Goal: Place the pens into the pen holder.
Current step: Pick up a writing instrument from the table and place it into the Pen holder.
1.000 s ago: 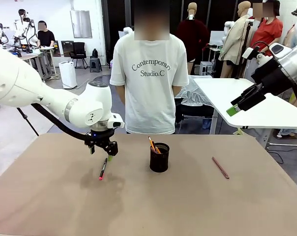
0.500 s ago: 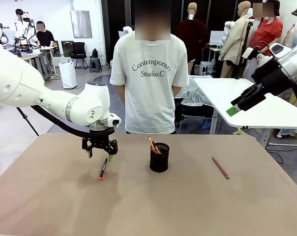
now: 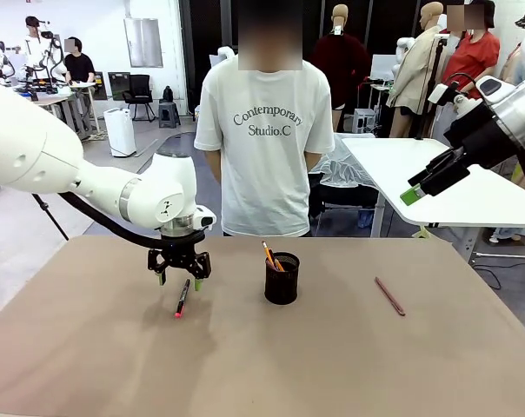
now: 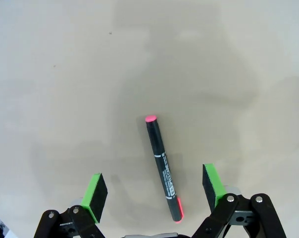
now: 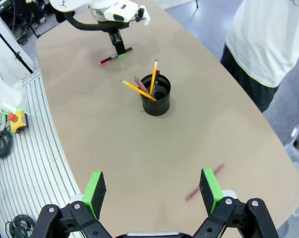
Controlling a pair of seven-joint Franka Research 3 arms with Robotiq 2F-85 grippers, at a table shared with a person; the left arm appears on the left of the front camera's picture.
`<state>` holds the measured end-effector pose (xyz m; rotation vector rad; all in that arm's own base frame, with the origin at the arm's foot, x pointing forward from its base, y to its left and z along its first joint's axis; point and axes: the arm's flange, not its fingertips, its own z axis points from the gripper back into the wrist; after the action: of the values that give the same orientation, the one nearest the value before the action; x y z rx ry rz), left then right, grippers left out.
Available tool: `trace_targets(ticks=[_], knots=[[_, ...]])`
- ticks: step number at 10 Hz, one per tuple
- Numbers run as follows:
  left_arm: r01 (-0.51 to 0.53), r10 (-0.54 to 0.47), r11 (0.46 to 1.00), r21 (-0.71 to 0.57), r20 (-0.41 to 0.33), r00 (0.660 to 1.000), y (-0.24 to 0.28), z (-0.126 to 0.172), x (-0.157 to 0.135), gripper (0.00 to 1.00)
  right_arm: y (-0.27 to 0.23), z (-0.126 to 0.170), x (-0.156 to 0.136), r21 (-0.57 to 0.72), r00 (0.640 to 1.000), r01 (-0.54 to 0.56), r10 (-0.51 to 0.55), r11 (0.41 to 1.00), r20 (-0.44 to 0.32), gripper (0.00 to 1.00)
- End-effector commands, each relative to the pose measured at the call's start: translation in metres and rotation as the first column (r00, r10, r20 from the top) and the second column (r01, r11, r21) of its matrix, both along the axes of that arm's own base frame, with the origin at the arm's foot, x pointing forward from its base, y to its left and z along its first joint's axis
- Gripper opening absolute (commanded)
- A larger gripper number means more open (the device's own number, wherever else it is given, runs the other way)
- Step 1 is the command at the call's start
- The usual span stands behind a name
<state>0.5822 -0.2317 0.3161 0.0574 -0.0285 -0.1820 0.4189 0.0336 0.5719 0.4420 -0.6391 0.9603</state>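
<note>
- Change: over the last second the left jaws have turned at the wrist and settled lower over the black pen with red ends (image 3: 182, 297). They have stayed spread wide and pinch nothing.
- Left wrist view: this pen lies flat on the table (image 3: 332, 365) between the two green pads (image 4: 96, 191). It sits nearer the pad on the picture's right and is slightly tilted. I see no contact with either pad.
- Meaning for the task: I judge that alignment is nearly complete. The pads face each other across the barrel, so what remains is to descend, close and lift.
- Pen holder (image 3: 282, 280): it stands upright near the table's middle, well apart from the black pen on its left. A yellow-orange pencil (image 3: 269, 254) already leans inside it.
- Maroon pen (image 3: 389, 296): it lies flat on the table, right of the holder, with nothing touching it.
- Right jaws: spread wide and empty, held high above the table on the right side.
- Caution: the pen is off-centre between the pads, so one pad will likely meet it first and may roll or swing it.
</note>
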Motion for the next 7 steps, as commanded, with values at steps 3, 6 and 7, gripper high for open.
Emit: trace_targets(ticks=[3,6,7], knots=[[-0.082,0.085,0.995,-0.053,0.055,0.995,0.0048,-0.0086,0.0023,1.00,0.0009,0.0014,0.0003,0.027,1.000,-0.002,0.002,1.000,-0.002,1.00],[-0.089,0.091,0.995,-0.042,0.064,0.994,0.0062,-0.0081,0.0004,0.43,0.0009,0.0014,0.0003,0.027,1.000,-0.002,0.002,1.000,-0.002,1.00],[-0.093,0.095,0.995,-0.038,0.067,0.993,0.0060,-0.0080,-0.0001,0.23,0.0009,0.0014,0.0003,0.027,1.000,-0.002,0.002,1.000,-0.002,1.00]])
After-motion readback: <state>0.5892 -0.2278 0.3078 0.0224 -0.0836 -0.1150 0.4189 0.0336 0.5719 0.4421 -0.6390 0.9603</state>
